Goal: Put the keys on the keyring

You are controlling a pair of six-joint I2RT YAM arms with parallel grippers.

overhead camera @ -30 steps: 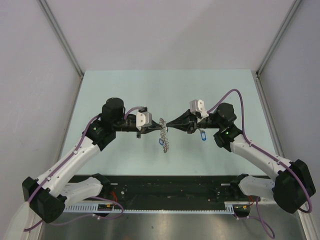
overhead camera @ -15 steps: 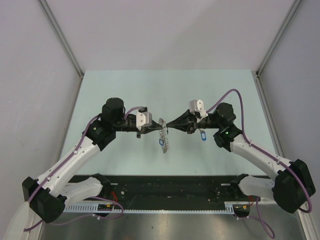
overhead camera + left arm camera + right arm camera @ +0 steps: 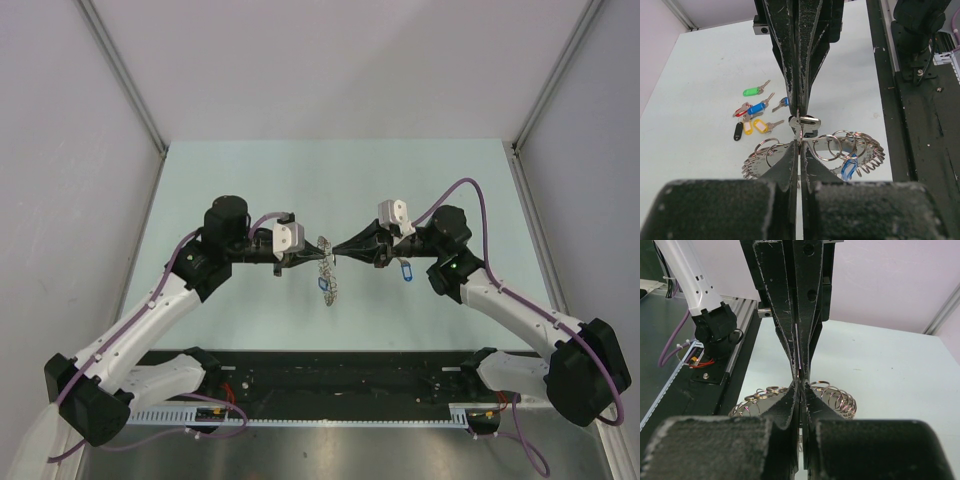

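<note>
1. The pale table is the stage, and both arms meet over its middle, nose to nose.
2. The left gripper comes in from 9 o'clock in the overhead view, jaws pressed tight together. It looks to be pinching the near rim of the keyring.
3. The right gripper comes in from 3 o'clock, also squeezed to a sliver, its tips almost touching the other pair.
4. The keyring sits dead centre. From overhead it shows nearly edge-on, so it is tilted up rather than lying flat. Small split rings line its edge, and one blue tag hangs at about 4 o'clock in the left wrist view.
5. The loose keys lie on the table at 10 o'clock from the ring in that view: green, blue, red, black, yellow.
6. Smallest is a silver key, right at the right fingertips and apparently clamped there (its far end is hidden).
7. Where it could go wrong:
   - Both grips are thin pinches, so a sideways nudge could twist the ring or flick the key free.
   - The tips are so close they could knock together.
   - The key could miss the split ring's gap.
</note>
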